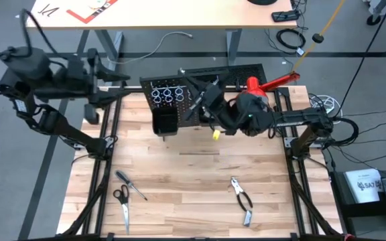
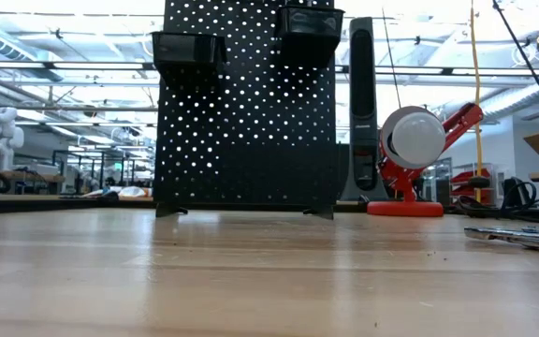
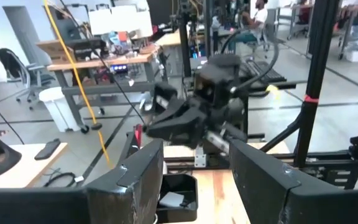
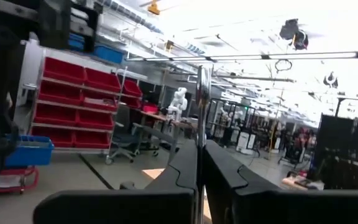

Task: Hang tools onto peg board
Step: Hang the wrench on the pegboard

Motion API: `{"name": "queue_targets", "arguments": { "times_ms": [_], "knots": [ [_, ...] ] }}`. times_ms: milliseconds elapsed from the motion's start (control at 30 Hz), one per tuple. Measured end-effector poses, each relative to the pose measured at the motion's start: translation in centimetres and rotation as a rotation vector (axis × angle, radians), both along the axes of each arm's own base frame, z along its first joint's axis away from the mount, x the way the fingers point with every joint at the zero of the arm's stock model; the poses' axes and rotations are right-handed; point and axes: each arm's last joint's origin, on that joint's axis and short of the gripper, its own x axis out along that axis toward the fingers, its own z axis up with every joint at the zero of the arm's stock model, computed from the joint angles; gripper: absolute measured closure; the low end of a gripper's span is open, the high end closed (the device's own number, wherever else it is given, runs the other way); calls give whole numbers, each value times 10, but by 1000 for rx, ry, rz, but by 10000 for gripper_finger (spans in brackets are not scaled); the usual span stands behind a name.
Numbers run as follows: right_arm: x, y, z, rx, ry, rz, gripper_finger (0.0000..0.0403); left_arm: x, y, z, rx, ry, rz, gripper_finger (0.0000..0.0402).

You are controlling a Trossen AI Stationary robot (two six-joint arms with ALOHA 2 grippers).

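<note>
The black peg board [image 2: 246, 103] stands upright at the table's far middle, with silver rings [image 1: 168, 94] and black bins [image 1: 165, 122]. My right gripper [image 4: 199, 152] is raised just right of the rings [image 1: 196, 104] and is shut on a thin silver tool [image 4: 199, 106]. My left gripper [image 3: 197, 180] is open and empty, pulled back high at the far left [image 1: 116, 82]. A screwdriver [image 1: 131, 185], black-handled scissors [image 1: 122, 201] and pliers [image 1: 242, 197] lie flat on the near part of the table. My right gripper pinches the thin silver tool between its two fingers, which meet on its lower part [image 4: 199, 163]. The tool shows edge on and sticks out past the fingertips, slanting upward. It is lifted clear of the table, up by the peg board.
A red-and-white lamp [image 2: 419, 140] stands right of the peg board at the far right. A small yellow piece [image 1: 216, 134] hangs under my right arm. Black frame rails [image 1: 106, 167] run along both table sides. Bare wood [image 1: 193, 167] spans the middle.
</note>
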Motion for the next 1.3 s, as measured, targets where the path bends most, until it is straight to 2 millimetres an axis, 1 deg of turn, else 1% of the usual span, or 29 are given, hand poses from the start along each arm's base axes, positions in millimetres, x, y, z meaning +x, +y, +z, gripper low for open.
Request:
{"name": "queue_targets", "arguments": {
  "times_ms": [100,200,333,467,533,933,1133,1300],
  "knots": [
    [3,-6,-12,10,-17,-8,399,-6,1,1,-1,-11,0,208],
    [3,-9,-23,8,-89,33,399,-9,1,2,-1,-16,-1,208],
    [0,-12,-35,-14,-122,-20,399,-14,1,3,-2,-26,-4,208],
    [-7,-10,-35,5,-149,-16,399,-16,1,2,-2,-25,-9,208],
    [-7,-10,-37,11,-125,-56,399,-16,1,2,1,-23,-10,208],
    [-3,-11,-42,-6,-90,-63,399,-14,1,3,-1,-29,-12,208],
    [-2,-15,-44,-9,-69,-75,399,-14,1,4,-2,-39,-12,208],
    [5,-18,-52,-32,-32,-95,399,-14,0,4,-4,-42,-30,208]
  ]
}}
